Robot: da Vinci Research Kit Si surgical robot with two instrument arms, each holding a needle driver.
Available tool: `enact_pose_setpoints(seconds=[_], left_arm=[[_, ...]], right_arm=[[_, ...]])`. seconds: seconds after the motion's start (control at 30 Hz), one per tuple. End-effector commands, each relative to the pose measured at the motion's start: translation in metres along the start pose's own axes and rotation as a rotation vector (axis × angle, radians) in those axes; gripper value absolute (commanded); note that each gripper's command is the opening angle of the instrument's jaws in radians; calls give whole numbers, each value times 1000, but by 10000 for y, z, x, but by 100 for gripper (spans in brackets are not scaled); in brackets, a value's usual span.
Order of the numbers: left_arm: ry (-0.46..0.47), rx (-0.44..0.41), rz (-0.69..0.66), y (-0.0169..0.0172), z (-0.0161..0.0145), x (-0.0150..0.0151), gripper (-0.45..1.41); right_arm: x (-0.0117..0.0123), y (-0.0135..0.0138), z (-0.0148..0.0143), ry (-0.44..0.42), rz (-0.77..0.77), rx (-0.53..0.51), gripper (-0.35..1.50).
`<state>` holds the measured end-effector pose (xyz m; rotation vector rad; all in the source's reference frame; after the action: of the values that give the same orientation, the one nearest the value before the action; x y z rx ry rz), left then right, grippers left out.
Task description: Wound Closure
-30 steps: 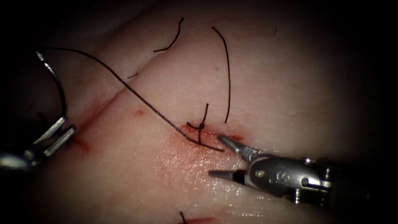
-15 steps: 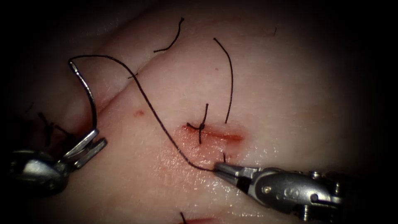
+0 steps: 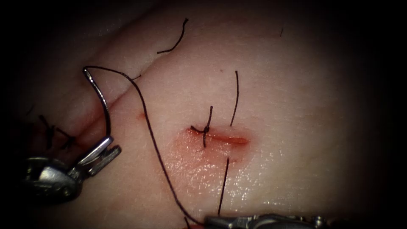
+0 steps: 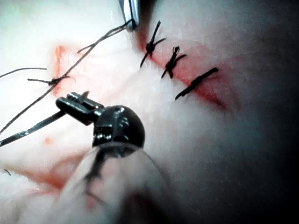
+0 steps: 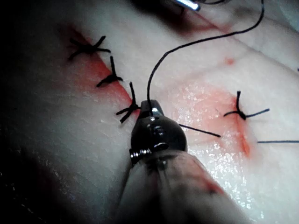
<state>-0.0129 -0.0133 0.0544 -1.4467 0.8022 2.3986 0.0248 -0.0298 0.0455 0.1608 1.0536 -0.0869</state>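
Steel needle clamped near its point by the left tool, clear of the tissue, well left of the cut (one knot tied there). Dark thread trailing from needle to right tool at near edge, apparently pinched in closed jaws.

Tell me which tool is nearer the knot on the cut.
Right. The right tool sits just below the knot, holding the thread; the left tool is farther off to its left, holding the needle clear of the tissue.
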Motion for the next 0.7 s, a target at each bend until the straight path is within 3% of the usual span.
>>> enact_pose_setpoints(seconds=[0.03,0.23,0.27,0.33,0.37,0.43,0.7], left_arm=[[1,0,0,5,5,-2,-45],[1,-2,-4,7,6,-1,-45],[1,-2,-4,7,6,-1,-45],[1,-2,-4,7,6,-1,-45],[1,-2,-4,7,6,-1,-45],[2,-2,-4,7,6,-1,-45],[-2,-9,-2,9,7,-4,-45]], right_arm=[[2,-2,11,10,8,8,-35],[12,-5,11,39,18,24,-35],[12,-1,11,39,22,23,-28],[8,16,1,33,40,-30,96],[8,16,1,33,40,-30,96],[-2,32,-13,27,63,-73,140],[-33,62,-54,-14,91,-111,148]])
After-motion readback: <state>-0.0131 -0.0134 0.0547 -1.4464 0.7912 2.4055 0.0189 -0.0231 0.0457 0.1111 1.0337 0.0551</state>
